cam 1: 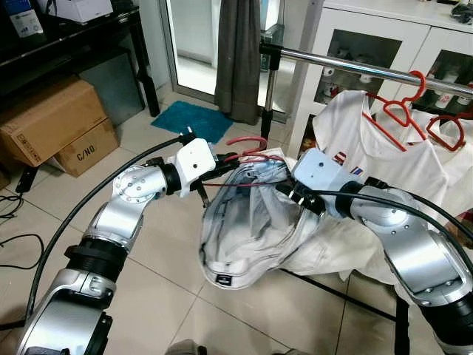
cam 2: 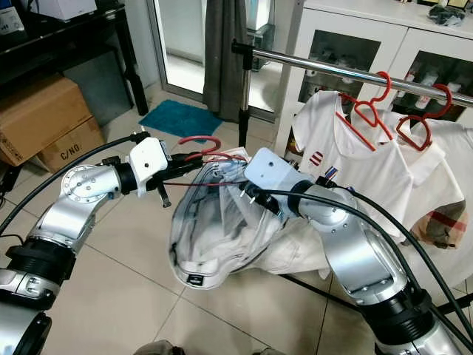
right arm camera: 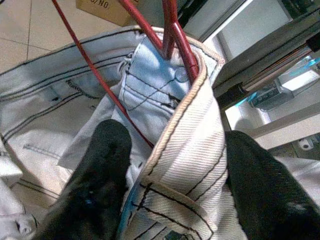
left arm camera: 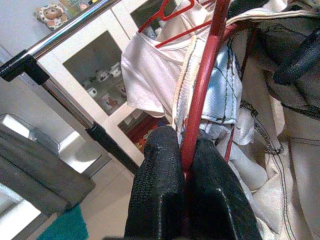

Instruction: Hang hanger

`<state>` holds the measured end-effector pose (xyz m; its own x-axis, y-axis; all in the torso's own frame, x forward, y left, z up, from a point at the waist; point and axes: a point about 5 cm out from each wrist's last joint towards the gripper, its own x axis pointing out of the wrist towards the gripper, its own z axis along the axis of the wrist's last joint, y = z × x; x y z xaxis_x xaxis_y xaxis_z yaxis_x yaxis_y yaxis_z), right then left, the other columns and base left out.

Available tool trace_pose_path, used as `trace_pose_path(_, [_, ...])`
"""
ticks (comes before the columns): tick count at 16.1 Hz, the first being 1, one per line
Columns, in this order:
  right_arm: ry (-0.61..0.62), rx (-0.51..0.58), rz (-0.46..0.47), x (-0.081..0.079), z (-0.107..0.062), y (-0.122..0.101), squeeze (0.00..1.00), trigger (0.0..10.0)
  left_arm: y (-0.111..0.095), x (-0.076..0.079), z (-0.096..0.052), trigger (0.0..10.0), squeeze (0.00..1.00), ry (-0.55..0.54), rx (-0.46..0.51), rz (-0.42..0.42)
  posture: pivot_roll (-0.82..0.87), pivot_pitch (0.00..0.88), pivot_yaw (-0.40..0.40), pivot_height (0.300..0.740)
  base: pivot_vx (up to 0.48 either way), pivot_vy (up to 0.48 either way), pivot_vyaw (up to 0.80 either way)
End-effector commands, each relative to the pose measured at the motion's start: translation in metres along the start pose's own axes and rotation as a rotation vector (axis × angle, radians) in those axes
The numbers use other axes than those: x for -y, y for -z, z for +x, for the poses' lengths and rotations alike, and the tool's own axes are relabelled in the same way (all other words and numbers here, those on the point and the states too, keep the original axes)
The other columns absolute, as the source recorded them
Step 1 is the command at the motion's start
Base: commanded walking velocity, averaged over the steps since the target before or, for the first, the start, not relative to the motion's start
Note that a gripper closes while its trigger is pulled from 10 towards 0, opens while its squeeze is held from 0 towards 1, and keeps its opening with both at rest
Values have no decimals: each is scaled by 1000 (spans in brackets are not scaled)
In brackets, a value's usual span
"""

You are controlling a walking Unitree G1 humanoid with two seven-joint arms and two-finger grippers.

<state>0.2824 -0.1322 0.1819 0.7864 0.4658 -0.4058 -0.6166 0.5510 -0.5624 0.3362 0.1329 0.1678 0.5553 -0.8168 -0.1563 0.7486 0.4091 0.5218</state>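
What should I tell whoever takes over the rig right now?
Left tool: shut on the red hanger, held out in front of the rail.
Right tool: open around the waistband of the pale denim garment draped on that hanger.
Done: garment on the hanger, lifted off the floor.
Left: raise the hook onto the rail beside the hung white shirts, then release.

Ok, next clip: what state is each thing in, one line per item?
Red hanger: off the rail, carrying the garment.
Pale denim garment: on the red hanger, sagging.
Left end effector: shut on the red hanger.
Right end effector: open around the garment's waistband.
Rail: two white shirts hanging.
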Motion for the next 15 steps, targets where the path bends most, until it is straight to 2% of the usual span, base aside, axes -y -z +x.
trace_pose_path(1, [-26,-35,-5,-3,0,5,0,0,-12,-12,-4,0,0,-80,57,22,-55,0,10,740,0,0,0])
trace_pose_path(5, [-50,-45,-6,-3,-4,8,0,0,-7,-14,-8,0,0,-86,34,28,-60,0,8,740,0,0,0])
trace_pose_path(9, [-94,-18,6,-3,-6,5,0,0,-3,-23,-19,0,0,-90,-2,48,-58,0,7,740,0,0,0])
trace_pose_path(13, [-230,118,57,-10,-13,-10,0,0,4,-35,-33,0,0,-95,-64,80,-55,0,2,740,0,0,0])
trace_pose_path(15, [-354,203,99,-18,-22,-19,0,0,7,-43,-42,0,0,-99,-103,101,-54,0,0,740,0,0,0])
